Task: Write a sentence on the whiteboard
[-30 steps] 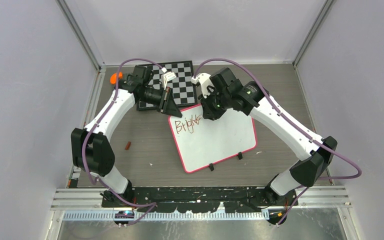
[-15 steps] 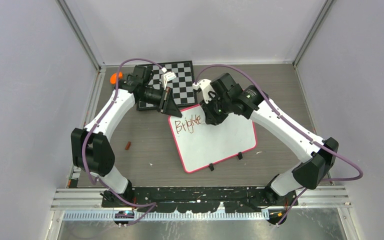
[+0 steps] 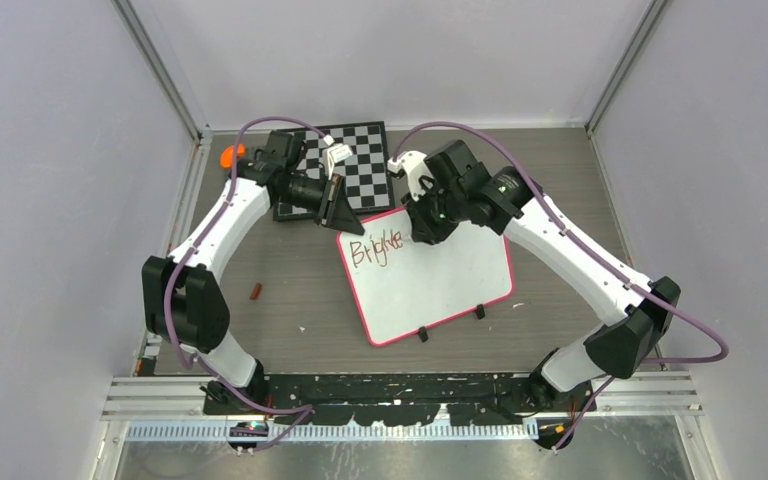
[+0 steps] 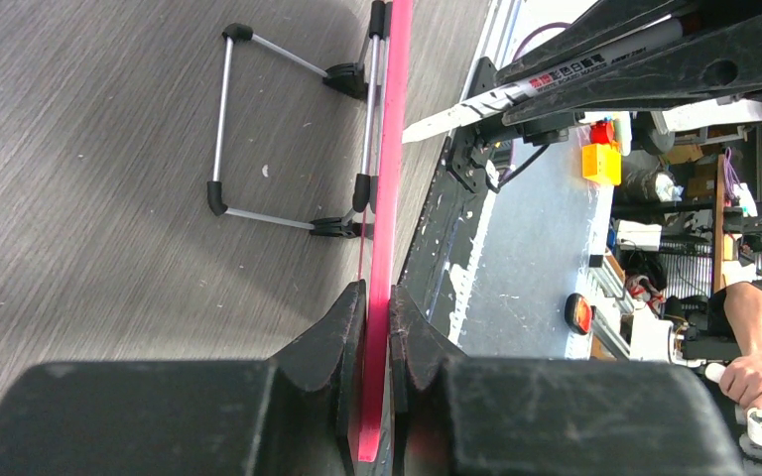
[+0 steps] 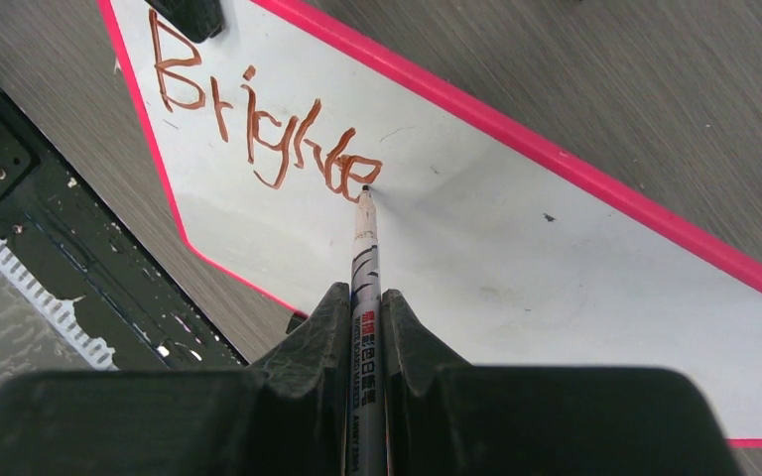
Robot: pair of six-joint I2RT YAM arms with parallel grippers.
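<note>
Top external: checkered board [image 3: 365,170] just beyond whiteboard [image 3: 440,285].

The top camera hangs high above and behind the arm bases, looking down on the whole table [image 3: 290,270] with the whiteboard [image 3: 440,285] mid-scene. The left wrist camera sits tight behind the left gripper [image 4: 377,332], sighting edge-on along the whiteboard's pink rim toward the near side. The right wrist camera peers closely down the marker [image 5: 365,268] in the right gripper [image 5: 365,322] onto the end of the written word. All three views share the whiteboard, and both wrist views catch the marker.
</note>
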